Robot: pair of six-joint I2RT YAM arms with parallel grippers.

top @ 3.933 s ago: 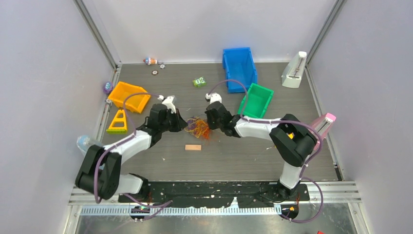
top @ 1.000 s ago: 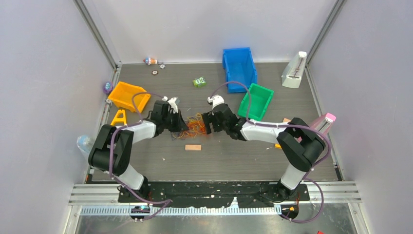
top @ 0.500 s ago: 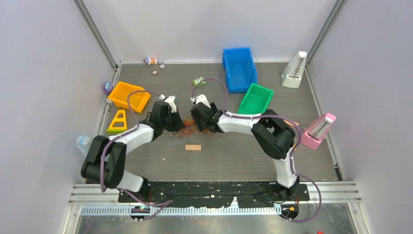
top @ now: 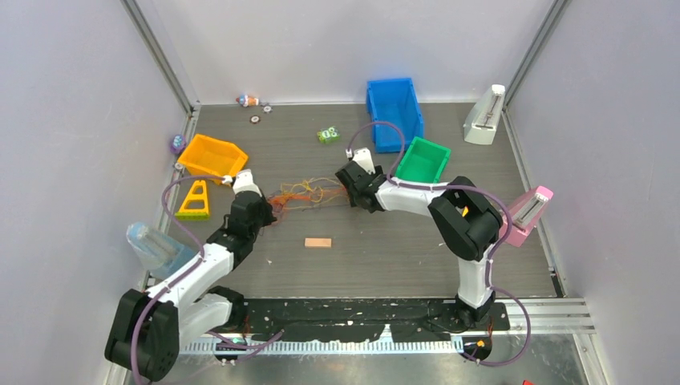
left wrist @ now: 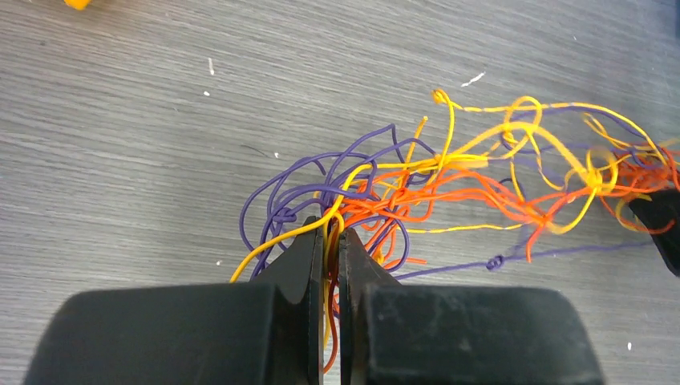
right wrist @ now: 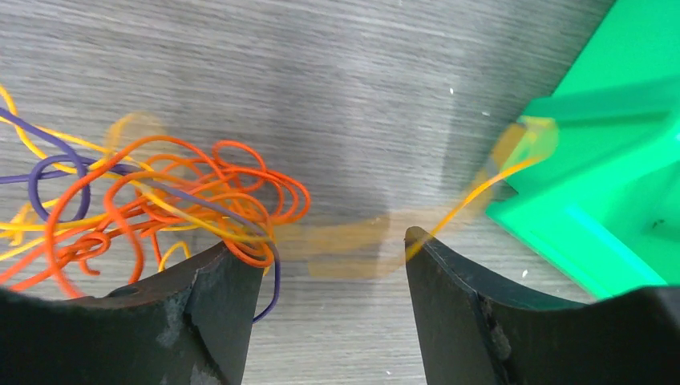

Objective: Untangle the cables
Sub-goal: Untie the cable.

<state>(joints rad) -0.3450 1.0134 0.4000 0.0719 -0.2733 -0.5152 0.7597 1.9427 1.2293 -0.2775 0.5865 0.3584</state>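
Note:
The cables are a tangle of thin orange, yellow and purple strands, drawn out in a loose line on the table between my two grippers. My left gripper sits at the tangle's left end. In the left wrist view it is shut on a yellow and a red-orange strand of the cables. My right gripper is at the tangle's right end. In its wrist view it stands open; orange loops of the cables lie over its left finger, and a blurred yellow strand crosses the gap.
A green bin stands just right of my right gripper, its corner close to the right finger. A blue bin, an orange bin, a yellow A-shaped piece and a small wooden block surround the cables.
My left arm has pulled back to the left with its strands, stretching the tangle into a line. My right gripper has moved right toward the green bin, and its jaws have opened wide.

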